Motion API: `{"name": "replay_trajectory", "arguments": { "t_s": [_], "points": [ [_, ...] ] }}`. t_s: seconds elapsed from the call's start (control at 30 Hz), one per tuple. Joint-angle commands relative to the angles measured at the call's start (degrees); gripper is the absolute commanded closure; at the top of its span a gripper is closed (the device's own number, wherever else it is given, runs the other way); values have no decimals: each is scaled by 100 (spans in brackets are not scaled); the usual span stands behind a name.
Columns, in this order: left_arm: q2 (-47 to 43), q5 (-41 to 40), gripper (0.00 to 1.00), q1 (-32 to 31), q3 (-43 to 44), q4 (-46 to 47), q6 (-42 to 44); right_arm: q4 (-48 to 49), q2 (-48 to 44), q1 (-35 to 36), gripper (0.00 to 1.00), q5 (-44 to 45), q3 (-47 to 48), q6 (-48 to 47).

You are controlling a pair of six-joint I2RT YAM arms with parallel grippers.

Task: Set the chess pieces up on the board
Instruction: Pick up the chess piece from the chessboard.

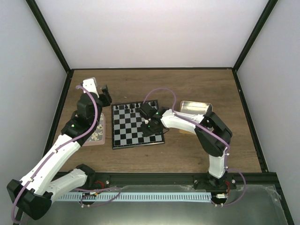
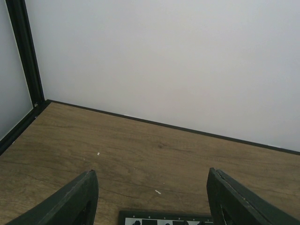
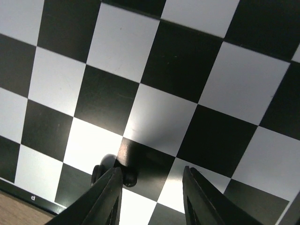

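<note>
- Hovering low over the near-right part of the board (image 1: pixel 123 136): right claw (image 3: pixel 151 199), jaws partly open, nothing between them.
- One dark chess piece (image 3: pixel 108 171) sits just beside one finger; can't tell if they touch.
- Left claw (image 2: pixel 150 201) is wide and empty, by the board's far-left corner.
- The piece is probably light, rigid and tippy, so pinch low on the stem.

Board (image 1: pixel 126 133): flat, square, black and pale checks, thin dark rim, slightly skewed. Chess pieces (image 1: pixel 127 107): tiny, black, several upright along its 12 o'clock edge.
</note>
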Motion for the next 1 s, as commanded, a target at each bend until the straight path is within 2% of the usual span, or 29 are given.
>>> {"name": "replay_trajectory", "arguments": {
  "t_s": [0.0, 0.37, 0.53, 0.97],
  "points": [
    [-23, 5, 35, 34, 3, 29, 10, -31, -238, 160, 63, 520, 277, 573],
    [-50, 36, 34, 35, -6, 29, -8, -132, -126, 571, 54, 1065, 349, 1580],
    [-76, 50, 35, 30, -8, 21, -8, -356, 17, 692, 54, 1341, 343, 1791],
    [-85, 68, 34, 33, -8, 21, -17, -454, 119, 867, 57, 1311, 224, 1946]
  ]
}}
